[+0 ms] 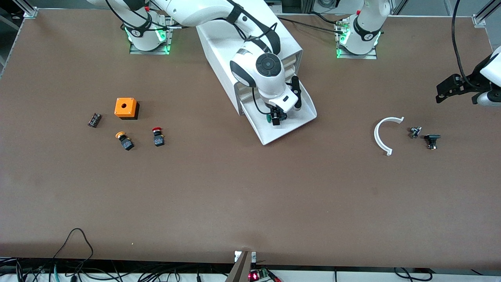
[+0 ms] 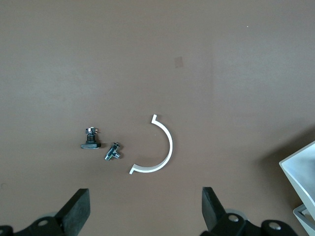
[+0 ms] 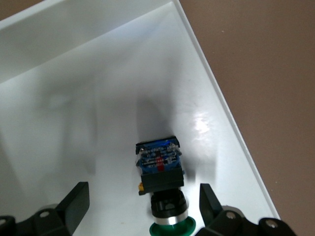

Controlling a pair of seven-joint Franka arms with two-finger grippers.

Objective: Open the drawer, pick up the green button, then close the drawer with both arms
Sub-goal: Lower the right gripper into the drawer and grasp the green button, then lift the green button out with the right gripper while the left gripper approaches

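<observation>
The white cabinet [image 1: 219, 51] stands at the middle of the table near the robots' bases. Its bottom drawer [image 1: 267, 138] is pulled open toward the front camera. The green-capped button [image 1: 269, 117] lies on its side in the drawer, also in the right wrist view [image 3: 160, 167]. My right gripper [image 1: 277, 116] is down in the drawer, open, its fingers [image 3: 74, 204] on either side of the button without touching it [image 3: 142, 199]. My left gripper [image 1: 444, 91] is open and empty, waiting in the air at the left arm's end of the table [image 2: 145, 206].
An orange box [image 1: 126, 107], a red-capped button [image 1: 157, 136], a yellow-orange-capped button [image 1: 124, 140] and a small black block [image 1: 94, 120] lie toward the right arm's end. A white curved piece [image 1: 381, 135] and two small black parts [image 1: 431, 140] lie under the left gripper.
</observation>
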